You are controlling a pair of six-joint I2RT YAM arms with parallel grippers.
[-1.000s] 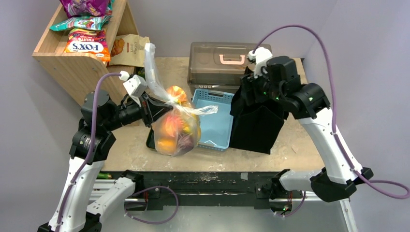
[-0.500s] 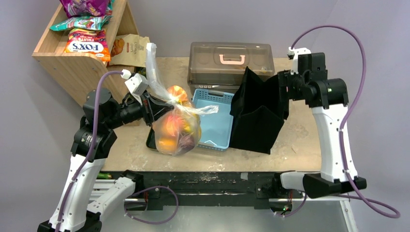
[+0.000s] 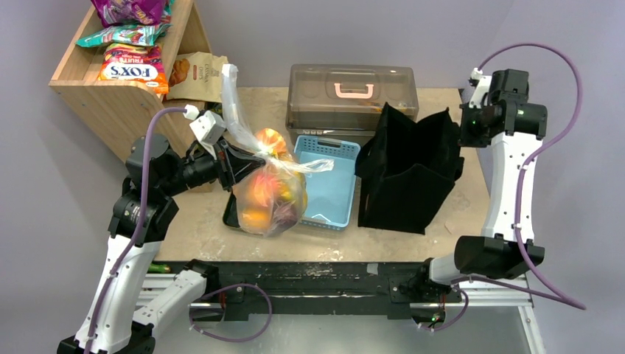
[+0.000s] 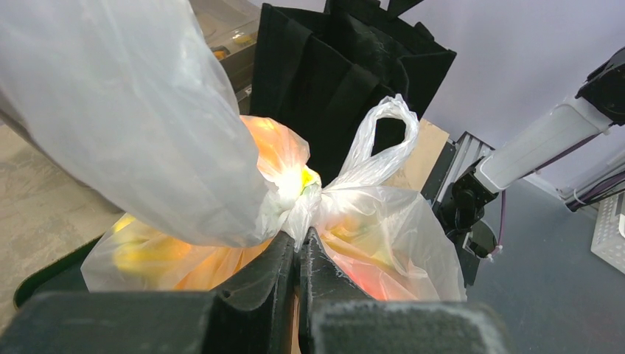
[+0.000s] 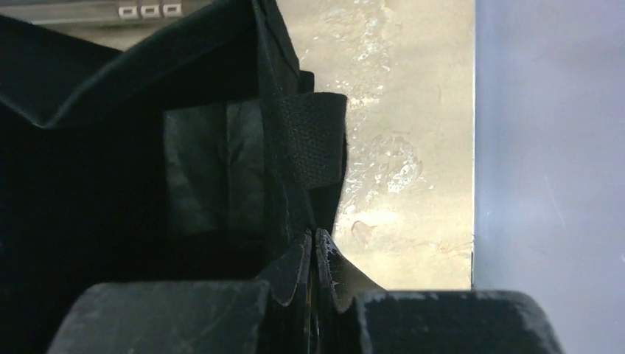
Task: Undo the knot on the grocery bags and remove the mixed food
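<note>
The clear plastic grocery bag (image 3: pixel 269 203) hangs over the table's left-middle, and orange and yellow mixed food (image 3: pixel 258 193) shows through it. My left gripper (image 3: pixel 247 158) is shut on the whitish knot (image 3: pixel 267 156) at the bag's neck. In the left wrist view the black fingers (image 4: pixel 280 258) pinch just under the knot (image 4: pixel 298 199), with a bag loop (image 4: pixel 383 129) standing above. My right gripper (image 3: pixel 466 127) is at the table's right edge. Its jaws (image 5: pixel 315 233) are shut, with the rim of the black fabric bag (image 5: pixel 306 147) running down into their tips.
The black fabric bag (image 3: pixel 405 177) stands open right of a blue basket (image 3: pixel 324 199). A smoky lidded box with a pink handle (image 3: pixel 346 88) sits behind them. A wooden shelf (image 3: pixel 110 99) with snack packets is at the back left. A dark tray (image 3: pixel 229 217) lies under the plastic bag.
My right arm swung from above the black fabric bag out to the table's right edge and its jaws closed; the bag's right rim stretched rightward. My left gripper and the plastic bag stayed put.
</note>
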